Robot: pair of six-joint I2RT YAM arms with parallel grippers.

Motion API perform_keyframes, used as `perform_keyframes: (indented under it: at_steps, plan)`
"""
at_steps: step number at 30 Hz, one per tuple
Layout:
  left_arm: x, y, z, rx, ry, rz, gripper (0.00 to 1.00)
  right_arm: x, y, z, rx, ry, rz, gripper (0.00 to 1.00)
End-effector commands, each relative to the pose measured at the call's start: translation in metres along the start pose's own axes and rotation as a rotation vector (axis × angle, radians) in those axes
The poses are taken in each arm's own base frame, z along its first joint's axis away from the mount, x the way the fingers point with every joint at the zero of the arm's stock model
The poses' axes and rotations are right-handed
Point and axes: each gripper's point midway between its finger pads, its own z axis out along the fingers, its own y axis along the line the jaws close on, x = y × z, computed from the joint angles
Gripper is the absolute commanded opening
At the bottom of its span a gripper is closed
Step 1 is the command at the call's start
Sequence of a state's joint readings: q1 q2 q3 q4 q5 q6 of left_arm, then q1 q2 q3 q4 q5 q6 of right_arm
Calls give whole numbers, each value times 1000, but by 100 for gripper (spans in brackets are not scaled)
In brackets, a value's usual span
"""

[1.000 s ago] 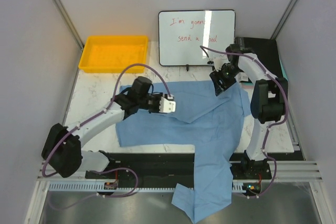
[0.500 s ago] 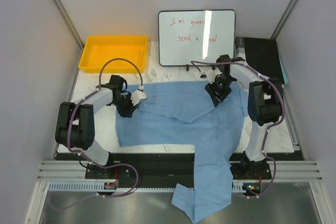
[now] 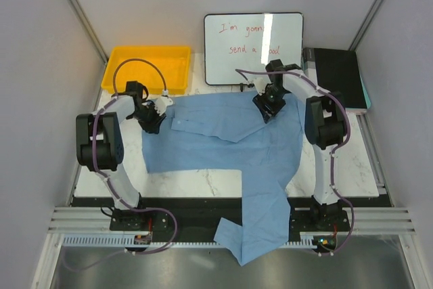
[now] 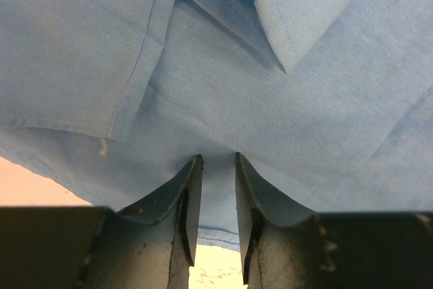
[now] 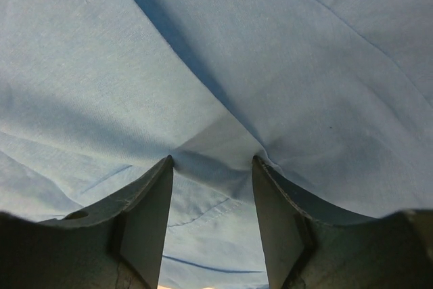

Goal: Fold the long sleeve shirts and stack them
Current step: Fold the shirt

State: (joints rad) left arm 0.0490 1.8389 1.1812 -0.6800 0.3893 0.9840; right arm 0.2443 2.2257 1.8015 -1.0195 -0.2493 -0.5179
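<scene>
One long sleeve shirt (image 3: 223,153), light blue, lies spread across the marble table, with one sleeve (image 3: 254,235) hanging over the near edge. My left gripper (image 3: 157,107) is at the shirt's far left corner. In the left wrist view its jaws (image 4: 216,159) stand narrow, with the cloth (image 4: 237,86) lying loose beneath them and a pointed flap with a button (image 4: 304,5) just beyond. My right gripper (image 3: 265,107) is at the shirt's far edge. In the right wrist view its jaws (image 5: 212,159) are half open over a bunched ridge of the cloth (image 5: 203,65).
A yellow tray (image 3: 147,48) stands at the far left, just behind the left gripper. A whiteboard (image 3: 254,49) with red writing stands upright at the far middle. A black block (image 3: 338,76) sits at the far right. Grey walls close both sides.
The left gripper has swung from mid-table to the far left, pulling the cloth out flat. The right gripper moved slightly left. The whole shirt slid away from the near edge.
</scene>
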Motion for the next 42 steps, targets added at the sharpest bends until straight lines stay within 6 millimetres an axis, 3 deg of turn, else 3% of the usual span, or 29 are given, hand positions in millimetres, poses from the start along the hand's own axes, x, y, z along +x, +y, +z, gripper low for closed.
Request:
perform_keyframes:
  at_steps: [1, 3, 6, 7, 8, 9, 11, 12, 13, 14, 16, 19, 21, 25, 26, 27, 30, 33, 38, 42]
  plan:
    - [-19, -7, -24, 28, -59, -20, 36, -16, -2, -27, 22, -59, -16, 60]
    - [-38, -19, -51, 15, -144, 24, 39, -11, 13, -60, 27, -105, -54, 63]
    - [-45, -50, -73, 49, -221, 44, 46, 7, 44, -101, 1, -157, -122, 70]
    - [-49, -62, -88, 32, -262, 67, 50, 26, 63, -101, -62, -131, -139, 71]
    - [-49, -76, -93, 60, -285, 68, 54, 36, 74, -120, -55, -161, -184, 74]
    - [-49, -84, -99, 60, -301, 104, 58, 46, 79, -121, -54, -154, -226, 75]
    - [-41, -106, -105, 57, -320, 121, 67, 89, 99, -119, -82, -96, -290, 77]
    - [-37, -113, -105, 60, -320, 129, 68, 105, 100, -115, -77, -70, -373, 78]
    - [-31, -124, -105, 67, -325, 133, 68, 137, 109, -98, -117, -1, -393, 78]
    - [-27, -130, -104, 75, -322, 134, 69, 150, 110, -103, -73, 0, -450, 81]
    - [-18, -141, -99, 90, -315, 115, 70, 179, 118, -90, -92, 45, -529, 85]
    - [-14, -148, -99, 89, -315, 91, 70, 184, 144, -95, -107, 28, -633, 88]
    - [-14, -151, -100, 85, -321, 83, 70, 180, 168, -97, -154, 11, -703, 84]
    - [-9, -154, -99, 76, -312, 65, 70, 194, 221, -94, -245, 61, -867, 69]
    - [-7, -153, -99, 69, -306, 43, 70, 198, 226, -91, -235, 78, -873, 67]
    - [-7, -152, -99, 58, -305, 37, 70, 195, 224, -86, -182, 84, -901, 66]
    - [-6, -143, -99, 13, -295, -5, 70, 201, 243, -73, -159, 155, -978, 64]
    - [-9, -124, -105, -55, -324, -80, 71, 194, 248, -58, -102, 201, -998, 66]
    - [-17, -105, -122, -95, -411, -171, 72, 184, 248, -34, -29, 235, -966, 64]
    - [-13, -104, -122, -96, -404, -166, 72, 183, 240, -16, 21, 266, -940, 59]
